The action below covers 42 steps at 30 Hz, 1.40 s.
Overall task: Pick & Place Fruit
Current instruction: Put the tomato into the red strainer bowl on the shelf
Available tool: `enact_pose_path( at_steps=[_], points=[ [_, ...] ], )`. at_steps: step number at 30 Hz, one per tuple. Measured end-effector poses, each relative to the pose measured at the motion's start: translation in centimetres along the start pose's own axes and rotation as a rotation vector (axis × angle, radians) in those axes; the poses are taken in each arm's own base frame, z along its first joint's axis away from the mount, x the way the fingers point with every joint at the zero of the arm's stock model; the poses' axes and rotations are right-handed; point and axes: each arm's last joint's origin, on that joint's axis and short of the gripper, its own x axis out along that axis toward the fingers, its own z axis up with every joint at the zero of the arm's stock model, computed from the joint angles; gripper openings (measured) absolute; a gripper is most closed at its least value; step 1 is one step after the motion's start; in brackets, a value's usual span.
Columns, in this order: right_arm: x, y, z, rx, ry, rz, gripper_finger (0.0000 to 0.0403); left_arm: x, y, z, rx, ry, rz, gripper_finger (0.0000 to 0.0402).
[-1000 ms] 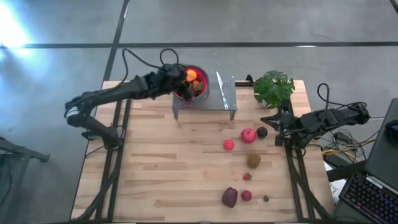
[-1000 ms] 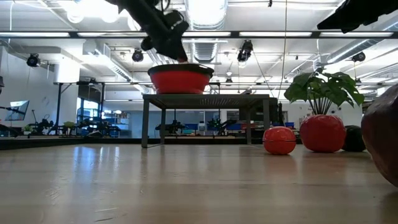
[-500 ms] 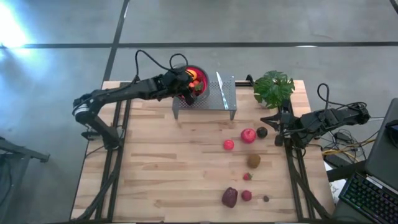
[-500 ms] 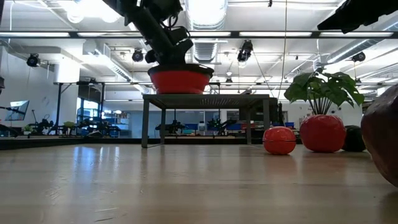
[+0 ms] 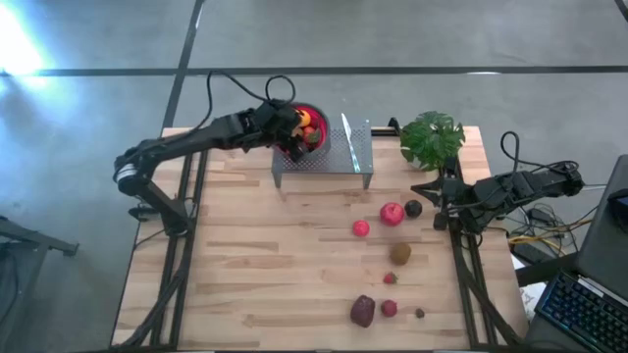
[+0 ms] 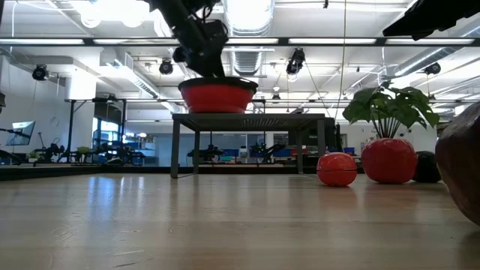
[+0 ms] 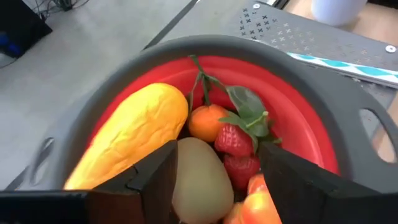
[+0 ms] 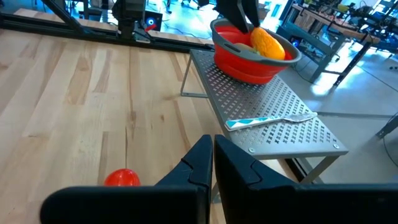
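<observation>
My left gripper [image 7: 214,180] hangs over the red bowl [image 5: 316,115] on the perforated metal stand [image 5: 345,149] at the table's far edge, its fingers [image 7: 158,177] parted around a pale green fruit [image 7: 199,183] that sits among the others; I cannot tell whether they touch it. I judge this the drop-off, with the fruit as good as delivered. The bowl already holds an elongated yellow-orange fruit [image 7: 134,134], a small orange [image 7: 205,121] and strawberries [image 7: 235,140] under a leafy sprig. Still on the table, by my count, are 8 pieces: a red apple [image 5: 392,213], a smaller red fruit [image 5: 361,228], a dark one [image 5: 413,208], a brown kiwi [image 5: 399,253], a maroon fruit [image 5: 362,311] and 3 little ones near it. My right gripper [image 8: 211,163] waits shut and empty at the table's right edge, just below the potted plant [image 5: 432,137]. Roughly half the job remains, I reckon.
</observation>
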Motion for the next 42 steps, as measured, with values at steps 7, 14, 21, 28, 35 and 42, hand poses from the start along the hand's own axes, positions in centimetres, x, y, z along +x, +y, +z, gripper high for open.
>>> enact_pose_path(
  at_steps=[7,14,21,28,35,42],
  points=[
    [0.0,0.0,0.0,0.002,0.000,0.000,0.0013,-3.0,0.6,1.4,-0.031,0.076,-0.004,0.0229],
    [0.0,0.0,-0.1,-0.003,0.007,0.000,0.0013,-5.7,-2.2,-0.1,-0.026,0.063,-0.056,0.0229],
    [0.0,0.0,-0.1,-0.007,0.013,0.000,0.0013,-8.2,-7.2,-4.3,-0.044,-0.113,-0.024,0.0229],
    [0.8,0.5,-0.2,-0.009,0.056,0.000,0.0013,-9.7,-11.1,-9.1,-0.098,-0.335,-0.177,0.0229],
    [2.9,2.0,-0.4,-0.004,0.161,-0.007,0.0013,-9.9,-12.7,-12.5,-0.119,-0.414,-0.293,0.0229],
    [5.2,3.6,-0.9,0.022,0.274,-0.024,0.0040,-9.6,-13.2,-13.9,-0.090,-0.392,-0.308,0.0229]
  ],
)
